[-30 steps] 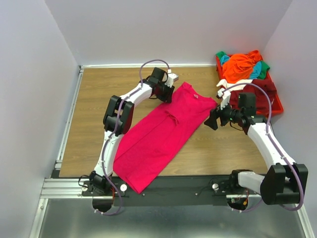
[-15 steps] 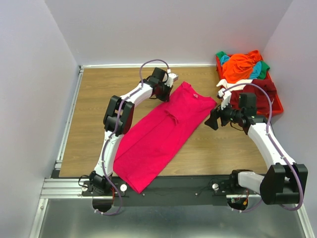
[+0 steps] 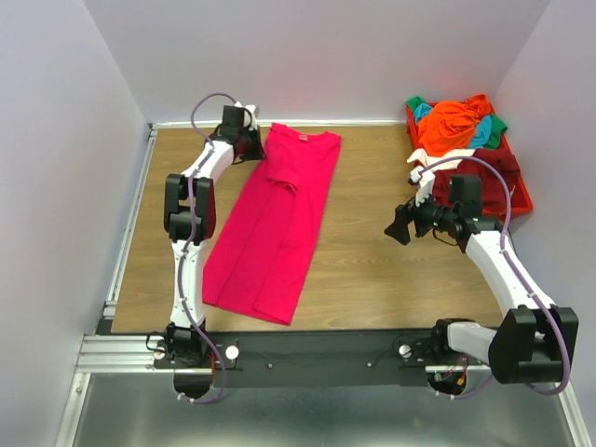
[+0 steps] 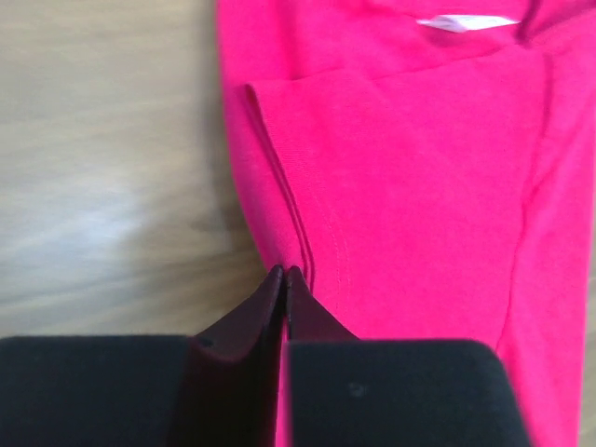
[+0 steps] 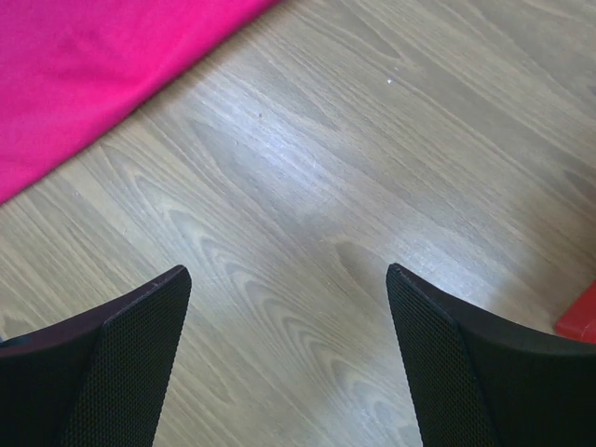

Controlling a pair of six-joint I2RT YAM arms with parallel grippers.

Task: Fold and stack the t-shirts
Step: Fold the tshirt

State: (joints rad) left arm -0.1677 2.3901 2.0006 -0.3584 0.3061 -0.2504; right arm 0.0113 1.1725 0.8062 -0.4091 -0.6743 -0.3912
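Left gripper (image 4: pixel 284 279) is pinched tight, seemingly on the sleeve edge of the pink shirt (image 3: pixel 275 223) at its 11 o'clock corner. The shirt lies flat on the table (image 3: pixel 372 279). Right gripper (image 5: pixel 287 272) gapes wide, holding nothing, over bare wood at the shirt's 3 o'clock. Other shirts (image 3: pixel 456 126) heap in the bin (image 3: pixel 520 194) at the table's 1 o'clock

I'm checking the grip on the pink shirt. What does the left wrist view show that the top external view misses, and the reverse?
Left wrist only: the left pincer closed on the magenta t-shirt at its doubled sleeve hem, and a white neck label. Top external only: the shirt's whole length, the red bin holding the other t-shirts, and the right pincer open over bare wood. Both: the magenta shirt lying on the wooden table.
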